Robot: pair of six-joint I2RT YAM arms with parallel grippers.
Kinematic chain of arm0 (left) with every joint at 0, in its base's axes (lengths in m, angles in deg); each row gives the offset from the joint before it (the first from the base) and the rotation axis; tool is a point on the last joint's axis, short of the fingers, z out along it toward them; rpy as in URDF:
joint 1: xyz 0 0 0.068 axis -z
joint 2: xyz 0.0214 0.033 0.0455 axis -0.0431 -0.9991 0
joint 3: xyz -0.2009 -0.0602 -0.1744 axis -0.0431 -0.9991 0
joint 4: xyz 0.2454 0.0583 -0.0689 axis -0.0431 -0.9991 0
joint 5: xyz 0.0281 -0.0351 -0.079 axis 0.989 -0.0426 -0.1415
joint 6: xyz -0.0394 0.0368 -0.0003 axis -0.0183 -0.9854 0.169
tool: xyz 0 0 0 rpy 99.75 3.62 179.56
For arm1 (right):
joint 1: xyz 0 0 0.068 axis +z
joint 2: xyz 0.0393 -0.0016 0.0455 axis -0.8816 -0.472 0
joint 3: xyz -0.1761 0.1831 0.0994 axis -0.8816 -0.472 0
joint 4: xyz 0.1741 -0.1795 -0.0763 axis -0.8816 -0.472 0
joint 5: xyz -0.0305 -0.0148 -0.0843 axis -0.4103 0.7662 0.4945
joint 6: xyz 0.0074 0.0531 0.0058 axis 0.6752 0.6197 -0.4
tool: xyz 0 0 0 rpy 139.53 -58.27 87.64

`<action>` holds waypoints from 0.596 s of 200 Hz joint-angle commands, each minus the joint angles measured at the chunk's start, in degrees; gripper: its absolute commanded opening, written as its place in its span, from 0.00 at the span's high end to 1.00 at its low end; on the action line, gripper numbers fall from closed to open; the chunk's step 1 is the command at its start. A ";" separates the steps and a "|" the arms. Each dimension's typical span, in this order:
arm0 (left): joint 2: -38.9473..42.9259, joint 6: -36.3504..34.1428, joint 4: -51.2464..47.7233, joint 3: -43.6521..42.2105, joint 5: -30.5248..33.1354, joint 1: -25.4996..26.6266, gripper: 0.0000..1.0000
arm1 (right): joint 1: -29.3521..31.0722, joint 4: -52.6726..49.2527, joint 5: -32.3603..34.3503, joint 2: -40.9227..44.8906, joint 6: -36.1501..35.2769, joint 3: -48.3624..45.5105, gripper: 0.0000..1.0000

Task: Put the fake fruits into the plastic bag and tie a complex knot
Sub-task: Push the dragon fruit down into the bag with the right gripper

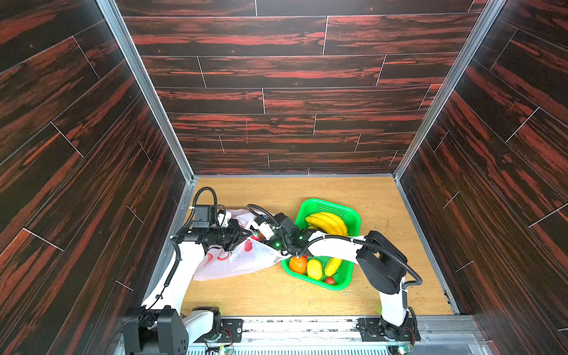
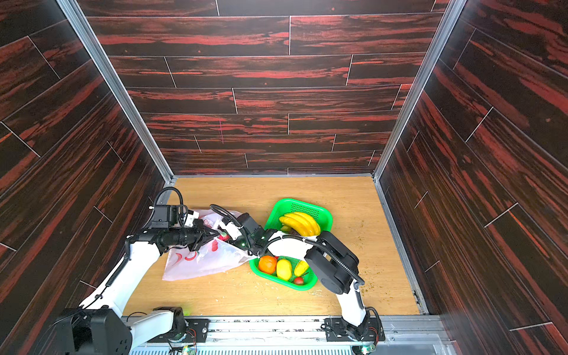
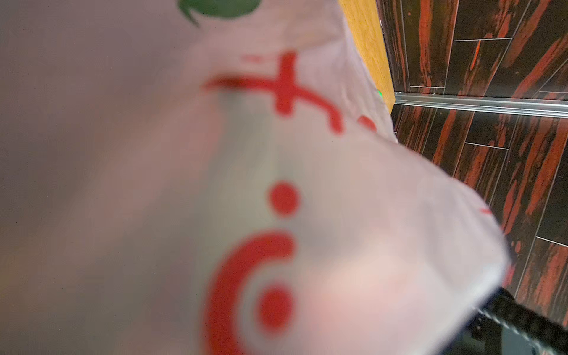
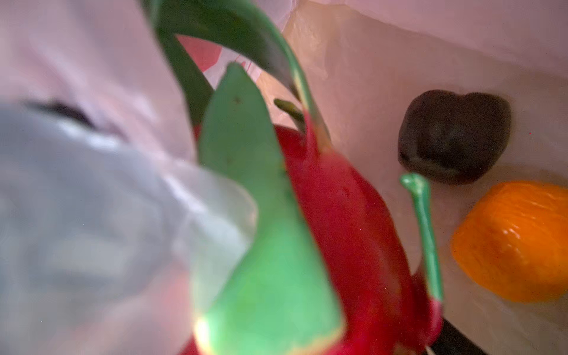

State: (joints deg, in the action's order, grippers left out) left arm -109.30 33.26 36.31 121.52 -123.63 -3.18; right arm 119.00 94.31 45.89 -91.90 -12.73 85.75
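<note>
- Closest to us, on the wooden table (image 1: 276, 295), is the near end of the green basket (image 1: 333, 208). An orange (image 1: 297, 264), a lemon (image 1: 314, 269) and a small strawberry (image 1: 329, 280) lie in this end.
- Just left of the basket, the plastic bag (image 1: 239, 264) lies on the table. One corner of it touches the basket.
- A little further back, the left gripper (image 1: 246, 234) is pressed together on the bag's top edge and holds that edge up off the table.
- The right gripper (image 1: 257, 235) reaches over the middle of the basket to the bag's mouth. Its jaws are spread wide around the dragon fruit (image 4: 344, 215) and hold it just inside the bag.
- Deeper in the bag, in the right wrist view, a dark round fruit (image 4: 451, 135) and another orange (image 4: 516, 239) lie near each other.
- Farthest back, the banana bunch (image 1: 327, 222) lies in the far end of the basket.
</note>
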 commanded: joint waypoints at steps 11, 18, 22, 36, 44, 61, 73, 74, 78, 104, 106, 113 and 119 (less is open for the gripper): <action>-1.38 -1.98 -3.29 -1.40 3.35 -1.38 1.00 | 0.31 8.17 -0.45 7.97 -2.23 0.49 0.09; -1.40 -2.11 -3.34 -1.50 3.33 -1.56 1.00 | 0.31 8.11 -0.34 8.23 -2.32 0.41 0.09; -1.47 -2.11 -3.30 -1.62 3.29 -1.70 1.00 | 0.28 8.03 -0.30 8.24 -2.43 0.35 0.09; -1.58 -2.29 -3.32 -1.80 3.28 -2.08 1.00 | 0.31 8.02 -0.26 8.46 -2.57 0.33 0.08; -1.65 -2.36 -3.38 -1.81 3.30 -2.33 1.00 | 0.31 7.79 -0.26 8.49 -2.64 0.29 0.08; -1.65 -2.50 -3.59 -1.86 3.29 -2.75 1.00 | 0.28 7.58 -0.19 8.71 -2.78 0.11 0.08; -1.71 -2.78 -3.83 -1.92 3.46 -2.96 1.00 | 0.31 7.41 -0.07 8.93 -2.91 -0.11 0.08; -1.73 -2.80 -3.83 -1.93 3.51 -2.97 1.00 | 0.27 7.41 -0.07 8.96 -2.89 -0.11 0.08; -1.75 -2.86 -3.91 -1.93 3.56 -2.96 1.00 | 0.26 7.42 -0.08 9.04 -2.88 -0.20 0.08; -2.24 -3.24 -4.18 -1.96 3.55 -3.04 1.00 | 0.29 7.40 0.18 9.79 -3.04 -0.79 0.08; -2.27 -3.30 -4.18 -2.01 3.58 -3.06 1.00 | 0.29 7.40 0.18 9.83 -3.05 -0.83 0.08; -2.37 -3.42 -4.31 -1.98 3.61 -3.11 1.00 | 0.29 7.40 0.28 10.07 -3.12 -0.97 0.08; -2.45 -3.53 -4.36 -2.03 3.59 -3.15 1.00 | 0.27 7.40 0.35 10.23 -3.14 -1.21 0.08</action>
State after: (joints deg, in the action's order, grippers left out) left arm -110.26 31.31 35.52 121.26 -124.36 -5.19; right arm 119.09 94.13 47.66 -89.87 -14.59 83.69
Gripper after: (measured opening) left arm 0.068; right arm 0.940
